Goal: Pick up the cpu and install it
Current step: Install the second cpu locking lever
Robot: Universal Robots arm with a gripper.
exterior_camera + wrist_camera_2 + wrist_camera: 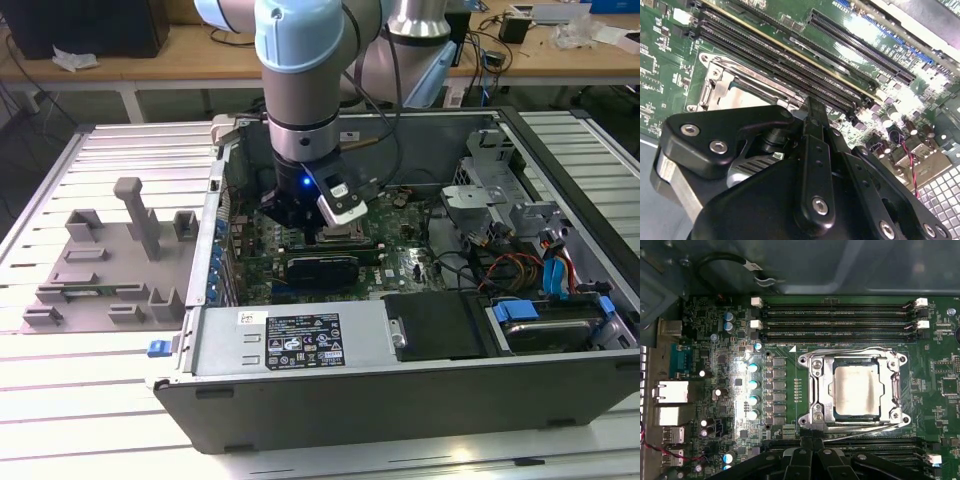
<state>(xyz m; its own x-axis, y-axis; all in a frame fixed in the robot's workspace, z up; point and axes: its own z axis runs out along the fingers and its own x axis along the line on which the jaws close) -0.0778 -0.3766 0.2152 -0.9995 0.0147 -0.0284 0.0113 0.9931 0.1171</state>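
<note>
Since the arm hangs over the open grey PC case (300, 400) in the exterior view, work's at the board. First wrist view: silver-grey square cpu (856, 390) sits in its metal-framed socket (812, 390), black gripper (812, 450) just beside, fingers pinched together, empty. Second wrist view: same, fingers closed.

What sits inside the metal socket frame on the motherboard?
The cpu lies flat inside the socket frame, silver top showing. Its underside and the contacts beneath are covered. The end effector is beside it.

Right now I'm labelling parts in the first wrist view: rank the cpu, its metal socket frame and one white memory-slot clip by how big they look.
1. Socket frame, largest; it surrounds the chip.
2. cpu, seated inside the frame.
3. White memory-slot clip, clearly smallest.
All lie on the same board, so nearness hardly skews this.
</note>
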